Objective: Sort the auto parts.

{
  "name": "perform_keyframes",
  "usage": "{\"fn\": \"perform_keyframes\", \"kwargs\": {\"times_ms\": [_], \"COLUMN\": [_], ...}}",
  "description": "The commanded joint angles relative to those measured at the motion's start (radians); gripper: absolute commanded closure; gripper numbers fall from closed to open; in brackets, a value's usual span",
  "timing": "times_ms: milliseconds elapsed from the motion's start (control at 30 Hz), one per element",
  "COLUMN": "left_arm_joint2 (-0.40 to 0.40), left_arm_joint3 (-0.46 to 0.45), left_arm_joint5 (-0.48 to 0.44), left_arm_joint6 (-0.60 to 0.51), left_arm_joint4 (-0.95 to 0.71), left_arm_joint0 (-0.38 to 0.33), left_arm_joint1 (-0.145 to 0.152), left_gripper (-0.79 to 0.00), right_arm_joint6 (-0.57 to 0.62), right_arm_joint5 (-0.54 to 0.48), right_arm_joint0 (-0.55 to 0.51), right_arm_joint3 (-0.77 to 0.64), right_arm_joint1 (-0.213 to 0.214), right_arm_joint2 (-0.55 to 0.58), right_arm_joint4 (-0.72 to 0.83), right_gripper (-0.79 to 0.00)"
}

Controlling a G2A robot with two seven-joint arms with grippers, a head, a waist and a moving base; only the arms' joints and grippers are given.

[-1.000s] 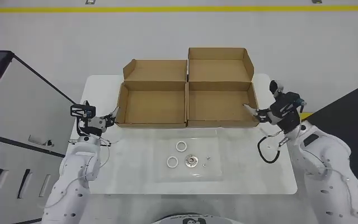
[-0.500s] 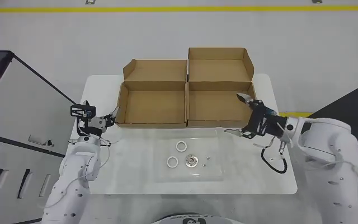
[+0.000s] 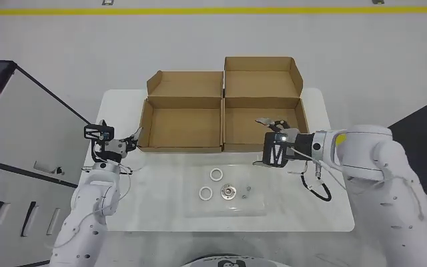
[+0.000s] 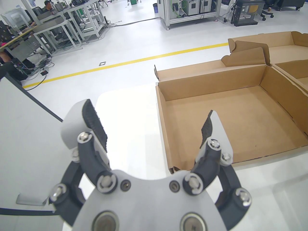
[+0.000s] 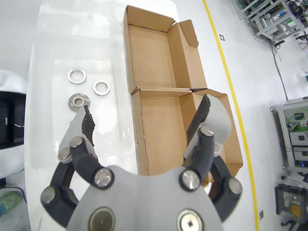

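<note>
1. A tiny bit (image 3: 247, 191) lies on the table (image 3: 133, 207) just beside the disc (image 3: 228, 192). It is too small to tell what it is.
2. In the right wrist view, one finger of the right claw (image 5: 145, 103) covers part of the right box (image 5: 166, 131). In the left wrist view, that box (image 4: 294, 74) is cut off at the edge.
3. The right claw (image 3: 260, 141) is open wide and holds nothing. One finger is over the right box (image 3: 261, 101) and the other is over the table, with the box's front wall between them.
4. The left claw (image 4: 149, 108) is open too and holds nothing. It sits just beside the outer front corner of the left box (image 4: 216, 82), seen from the top at (image 3: 131, 141).
5. Both boxes are brown, open on top and touching side by side. The brown floor shows bare in the left box (image 3: 181, 127) and in the right one.
6. The parts lie on a see-through sheet (image 3: 200, 208), between the two claws and closer to the right claw.
7. The disc (image 5: 78, 101) is nearest, just past the tip of the finger over the table.
8. The first ring (image 5: 101, 87) comes next, near the boxes (image 3: 217, 174).
9. The second ring (image 5: 76, 76) is farthest from the right claw (image 3: 206, 193).
</note>
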Motion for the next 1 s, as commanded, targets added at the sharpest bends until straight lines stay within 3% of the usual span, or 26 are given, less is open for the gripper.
{"fn": "perform_keyframes", "kwargs": {"times_ms": [0,567,967], "left_arm_joint2": [0.000,0.000,0.000], "left_arm_joint3": [0.000,0.000,0.000], "left_arm_joint5": [0.000,0.000,0.000], "left_arm_joint6": [0.000,0.000,0.000], "left_arm_joint4": [0.000,0.000,0.000], "left_arm_joint0": [0.000,0.000,0.000], "left_arm_joint1": [0.000,0.000,0.000], "left_gripper": [-0.785,-0.785,-0.785], "right_arm_joint6": [0.002,0.095,0.170], "right_arm_joint5": [0.002,0.095,0.170], "right_arm_joint0": [0.031,0.185,0.253], "right_arm_joint3": [0.005,0.039,0.031], "right_arm_joint1": [0.020,0.181,0.257], "right_arm_joint2": [-0.052,-0.355,-0.502], "right_arm_joint4": [-0.024,-0.017,0.054], "right_gripper": [-0.785,-0.785,-0.785]}}
